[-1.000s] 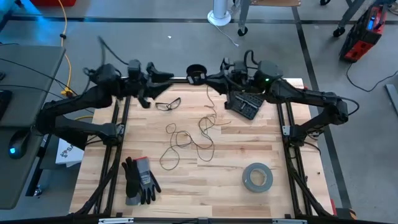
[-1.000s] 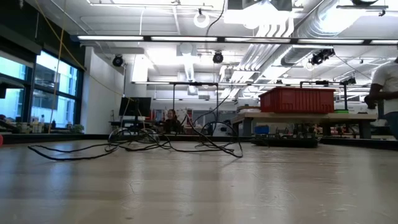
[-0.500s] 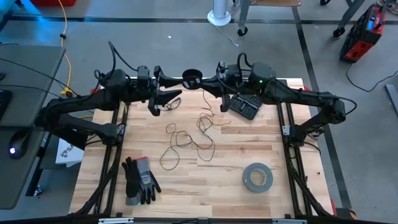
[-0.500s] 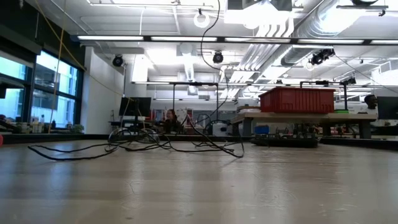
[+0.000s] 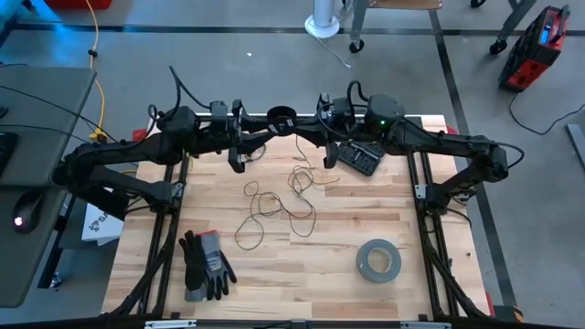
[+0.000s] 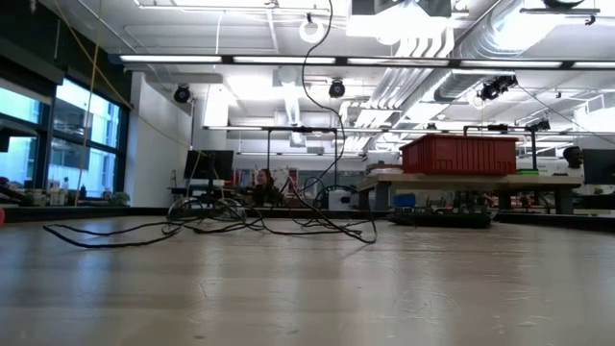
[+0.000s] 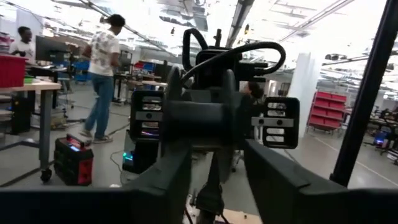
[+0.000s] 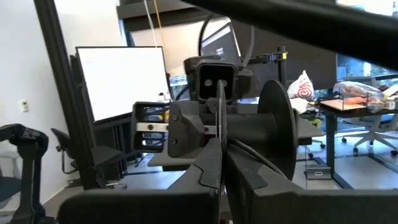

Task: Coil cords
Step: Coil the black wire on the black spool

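Overhead, spool (image 5: 281, 116); low view, seemingly only cord (image 6: 240, 226).

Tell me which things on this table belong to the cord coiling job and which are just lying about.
Part of the job:
- thin dark cord, loose on the table
- black spool, held up between both arms
- right claw, shut on the spool's flange
- left claw, around the spool

Just lying about:
- grey tape roll
- gloves
- keypad
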### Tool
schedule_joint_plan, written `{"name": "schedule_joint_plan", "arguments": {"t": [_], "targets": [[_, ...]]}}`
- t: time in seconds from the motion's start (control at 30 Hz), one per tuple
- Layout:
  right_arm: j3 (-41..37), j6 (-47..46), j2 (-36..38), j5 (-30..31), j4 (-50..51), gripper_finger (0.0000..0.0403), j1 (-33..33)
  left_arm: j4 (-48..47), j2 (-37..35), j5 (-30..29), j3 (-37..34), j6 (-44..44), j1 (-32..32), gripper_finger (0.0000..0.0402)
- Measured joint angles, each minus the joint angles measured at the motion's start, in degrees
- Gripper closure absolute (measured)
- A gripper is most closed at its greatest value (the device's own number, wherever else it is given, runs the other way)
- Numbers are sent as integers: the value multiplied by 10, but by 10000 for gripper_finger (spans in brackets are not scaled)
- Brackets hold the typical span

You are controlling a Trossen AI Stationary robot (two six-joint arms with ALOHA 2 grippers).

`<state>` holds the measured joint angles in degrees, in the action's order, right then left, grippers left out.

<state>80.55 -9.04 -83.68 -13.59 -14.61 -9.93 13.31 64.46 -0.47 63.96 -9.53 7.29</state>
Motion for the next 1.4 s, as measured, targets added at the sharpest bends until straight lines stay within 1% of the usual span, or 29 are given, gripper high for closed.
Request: {"name": "schedule_joint_plan", "arguments": {"t": [0.07,0.17,0.2,0.3,0.37,0.5,0.6,0.67,0.77,0.9,0.93,1.0,1.07,1.2,1.4], "targets": [[0,0,0,5,-3,403,0,2,-1,-13,0,13,-8,311],[0,-1,0,5,-6,403,0,4,-1,-35,0,21,-15,378],[0,-9,0,6,-6,403,1,4,-1,-37,0,17,-15,390],[0,-28,0,20,-3,397,7,-4,-6,-43,0,-1,-15,396],[0,-29,4,31,5,382,13,-9,-14,-44,-1,-3,-15,398],[0,-25,14,39,4,319,24,-27,-44,-57,0,-3,-11,400],[0,-24,17,41,7,260,34,-72,-71,-64,0,-4,-4,400],[0,-17,20,40,16,228,39,-99,-92,-64,0,-11,-3,400],[0,-1,25,43,54,201,42,-117,-122,-58,0,-55,-2,401],[0,6,16,110,88,197,49,-96,-138,-11,0,-168,-2,401],[0,5,12,116,84,199,48,-85,-138,2,0,-191,-2,401],[0,5,1,111,54,204,48,-58,-139,19,0,-224,-2,401],[1,-1,-13,99,19,211,48,-41,-138,22,0,-234,-2,401],[0,-22,-48,75,-15,224,51,-12,-130,22,0,-233,-2,401],[0,-58,-77,60,-102,235,52,0,-121,34,0,-229,-2,401]]}}
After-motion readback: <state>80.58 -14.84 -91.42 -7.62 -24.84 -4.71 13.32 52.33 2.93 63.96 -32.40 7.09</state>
